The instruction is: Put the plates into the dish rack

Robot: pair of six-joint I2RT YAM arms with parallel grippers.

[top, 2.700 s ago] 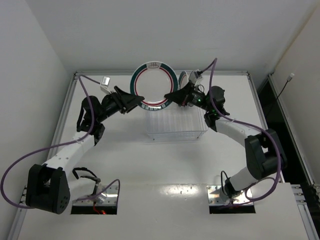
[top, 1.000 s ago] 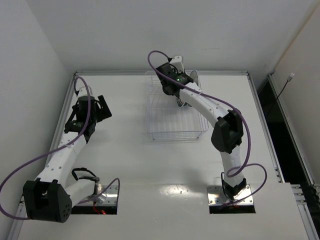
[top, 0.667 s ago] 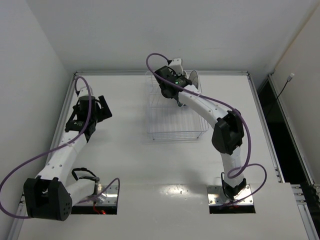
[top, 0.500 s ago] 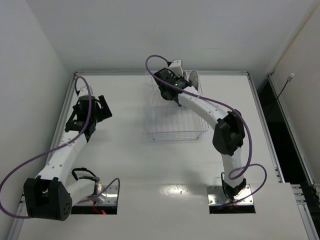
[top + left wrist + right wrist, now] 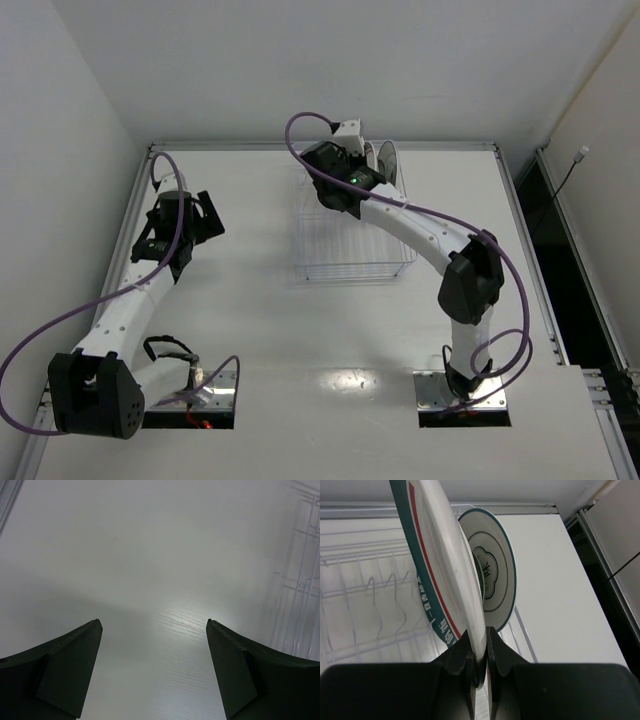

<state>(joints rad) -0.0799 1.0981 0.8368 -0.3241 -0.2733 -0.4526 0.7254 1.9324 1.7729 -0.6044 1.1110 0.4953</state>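
Note:
My right gripper [image 5: 477,652] is shut on the rim of a white plate with a teal rim and red ring [image 5: 445,565]. It holds the plate upright and edge-on over the far end of the dish rack [image 5: 370,605]. Just behind it, a smaller plate with a teal rim and dark drawing [image 5: 492,575] stands in the rack. In the top view the right wrist [image 5: 338,178] hides the held plate, and the standing plate [image 5: 386,163] shows at the rack's [image 5: 355,245] far right corner. My left gripper [image 5: 205,215] is open and empty over bare table, left of the rack.
The rack's wire edge [image 5: 300,580] shows at the right of the left wrist view. The table's raised rim [image 5: 320,146] runs along the far side, close behind the rack. Walls stand close on the left and at the back.
Earlier both grippers held the plate above the rack. The left has let go and drawn back left. The right has swung the plate to the rack's far end, shifting slightly in the last second.

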